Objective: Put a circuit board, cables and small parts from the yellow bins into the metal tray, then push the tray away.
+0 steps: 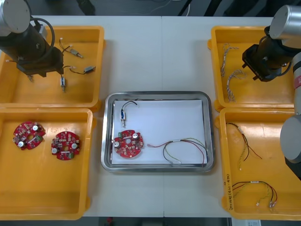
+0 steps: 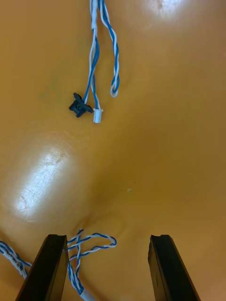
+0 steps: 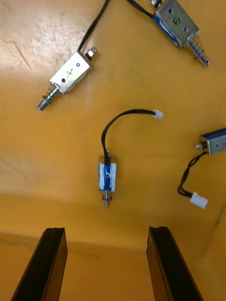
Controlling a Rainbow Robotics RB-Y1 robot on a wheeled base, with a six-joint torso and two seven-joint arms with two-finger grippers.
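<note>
On the left, the left arm (image 1: 28,42) hangs over the far yellow bin (image 1: 14,94). The left fingers (image 3: 47,263) are wide apart and hold nothing. They are up above the bin floor. A small metal part (image 3: 107,174) with a blue label and a black wire lies a bit ahead of them, about in line with the gap. Three more small metal parts (image 3: 69,77) lie around it, all apart from each other.

The near left bin (image 1: 47,188) has two round red circuit boards (image 1: 28,135) lying side by side.

In the middle of the bench (image 1: 155,52) sits the metal tray (image 1: 155,95), white inside. In it lie a small part with a black wire (image 1: 123,115), a red circuit board (image 1: 128,143) just below that, and a red and yellow cable (image 1: 175,141) next to the board.

On the right, the right arm (image 1: 270,56) hangs over the far right bin (image 1: 273,96). This bin holds twisted blue and white cables (image 1: 227,59). The right fingers (image 2: 167,268) are wide apart and grip nothing. One twisted cable loop (image 2: 89,242) lies on the bin floor just beside one finger. Another twisted cable (image 2: 96,56), with a black clip and a white plug on its ends, lies farther ahead.

The near right bin (image 1: 263,160) holds two red and yellow cables (image 1: 244,141)
</note>
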